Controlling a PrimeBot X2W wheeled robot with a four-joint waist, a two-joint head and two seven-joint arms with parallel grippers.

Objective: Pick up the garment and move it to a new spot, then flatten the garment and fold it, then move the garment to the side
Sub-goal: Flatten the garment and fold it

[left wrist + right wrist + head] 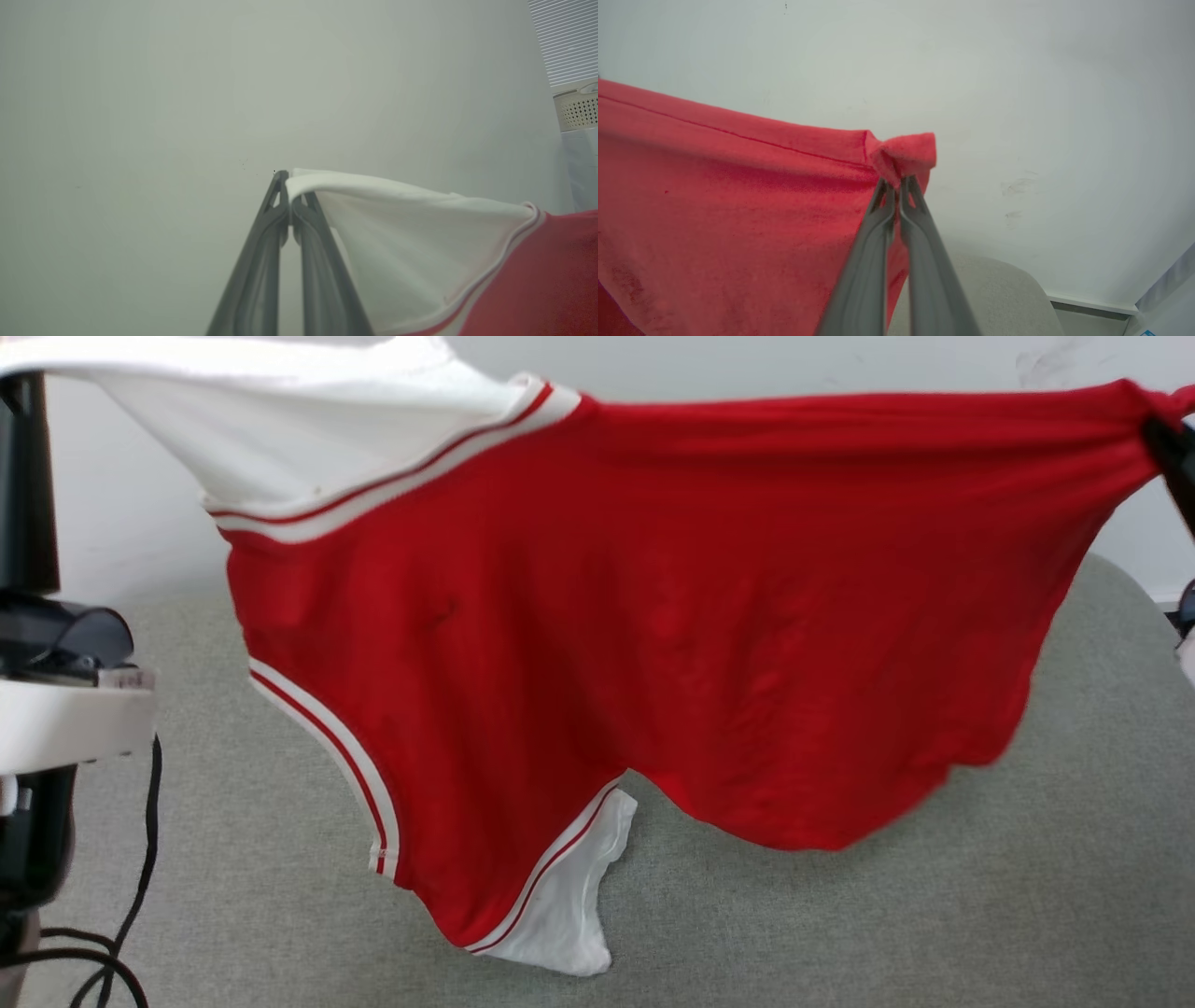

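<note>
Head view first: the garment (653, 616) is up in the air, stretched wide across the top of the picture. Its upper edge runs almost straight from a white sleeve at the upper left to a bunched red corner at the far right, where the dark right fingers (1172, 453) pinch it. The lower edge sags in two lobes. The left lobe ends in the second white sleeve, hanging low over the grey worktop (840, 933); I cannot tell whether it touches. There is bare worktop to the right of that sleeve and under the red hem, and its rounded far corner shows at the right. The pale wall (794, 364) stands close behind. At the left edge sits the robot's dark and white arm (65, 691), with a black cable (140, 896) looping below it.

Left wrist view: the left fingers (261, 261) are pressed together at the tips, clamped on the edge of the white sleeve. The cloth fans out to the right, to the striped trim and the red body. Plain wall lies ahead, with a slatted blind (570, 42) in the upper right corner.

Right wrist view: the right fingers are tight together on a rolled red corner, and the seamed edge runs off taut to the left. The worktop's rounded corner shows below right, with a skirting board (1092, 303) beyond it.
</note>
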